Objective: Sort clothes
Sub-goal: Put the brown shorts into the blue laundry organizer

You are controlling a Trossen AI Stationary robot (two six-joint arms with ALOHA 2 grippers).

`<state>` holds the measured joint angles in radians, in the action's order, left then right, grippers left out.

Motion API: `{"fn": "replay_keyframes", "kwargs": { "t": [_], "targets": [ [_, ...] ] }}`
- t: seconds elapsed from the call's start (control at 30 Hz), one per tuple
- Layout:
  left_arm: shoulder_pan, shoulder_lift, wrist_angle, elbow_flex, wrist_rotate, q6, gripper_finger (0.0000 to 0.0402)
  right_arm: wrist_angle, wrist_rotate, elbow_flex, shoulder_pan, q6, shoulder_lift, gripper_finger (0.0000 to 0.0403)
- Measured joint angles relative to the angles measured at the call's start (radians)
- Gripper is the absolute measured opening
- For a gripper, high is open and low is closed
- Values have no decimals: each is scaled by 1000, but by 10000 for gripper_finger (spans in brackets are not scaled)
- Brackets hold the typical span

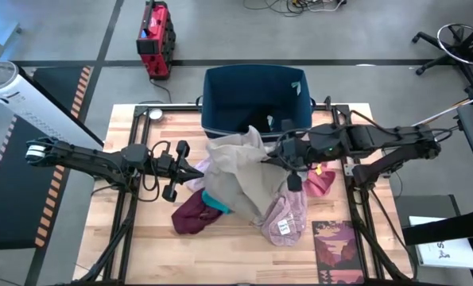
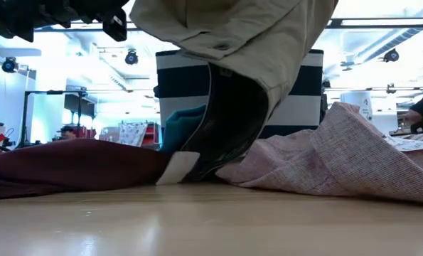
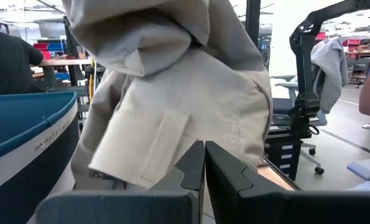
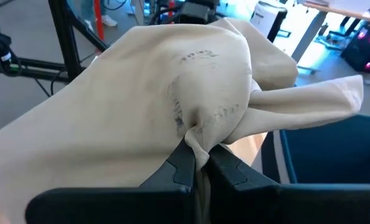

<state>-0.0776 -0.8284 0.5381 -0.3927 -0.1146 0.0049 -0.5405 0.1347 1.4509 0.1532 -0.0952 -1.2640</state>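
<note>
The right gripper (image 4: 198, 163) is pinching the tan garment (image 1: 240, 171), hanging it just beside the bin (image 1: 256, 99); the left gripper (image 3: 204, 163), fingers nearly closed, is empty; the right one should be lifting higher so trailing fabric clears the pile

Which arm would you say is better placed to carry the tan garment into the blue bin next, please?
The right. Its gripper is shut on the tan garment, bunched between its fingers, and sits just in front of the blue bin. The left gripper is shut, holding nothing, farther from the bin.
</note>
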Motion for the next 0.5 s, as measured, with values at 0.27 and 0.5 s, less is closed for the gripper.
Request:
{"fn": "replay_keyframes", "kwargs": {
  "t": [0.27,0.5],
  "targets": [
    [0,-2,-3,0,0,-4,0,41,25,0,0,-35,25,0],
    [0,-2,-3,0,0,-7,0,146,50,1,0,-102,51,0]
  ]
}}
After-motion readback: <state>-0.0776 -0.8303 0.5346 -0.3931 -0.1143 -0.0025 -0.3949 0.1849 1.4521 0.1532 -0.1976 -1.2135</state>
